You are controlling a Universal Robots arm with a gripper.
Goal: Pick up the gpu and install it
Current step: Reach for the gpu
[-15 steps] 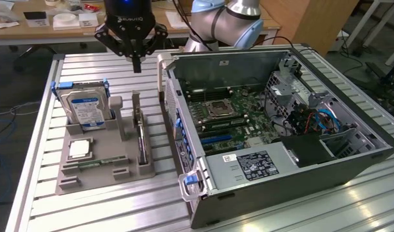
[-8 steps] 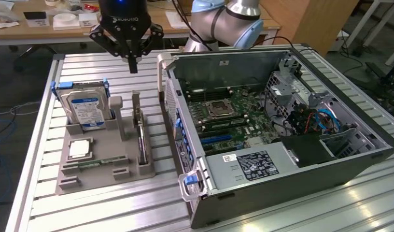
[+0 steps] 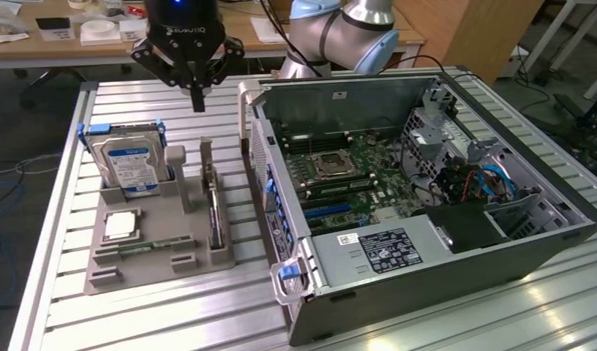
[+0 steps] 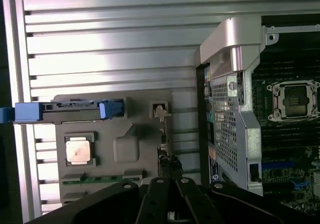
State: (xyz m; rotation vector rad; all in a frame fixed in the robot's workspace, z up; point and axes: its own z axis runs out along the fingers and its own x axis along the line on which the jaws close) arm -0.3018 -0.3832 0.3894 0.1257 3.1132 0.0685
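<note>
The gpu [image 3: 213, 201] stands on edge in a slot of the grey holder tray [image 3: 132, 274], with its pale bracket at the far end. From the wrist view it appears as a thin edge-on strip, the gpu [image 4: 162, 134]. My gripper [image 3: 197, 102] hangs shut and holds nothing, high above the tray, over the card. In the wrist view the gripper [image 4: 170, 171] reaches toward the card from above. The open computer case [image 3: 532, 245] lies at the exterior view's right, its motherboard [image 3: 362, 179] exposed.
The tray also holds a blue-framed hard drive [image 3: 132, 164], a processor chip [image 3: 121, 224] and a green memory stick [image 3: 147, 247]. The case's side wall [image 3: 263, 157] rises close beside the tray. A desk with clutter [image 3: 84, 33] stands behind the slatted metal table [image 3: 162, 322].
</note>
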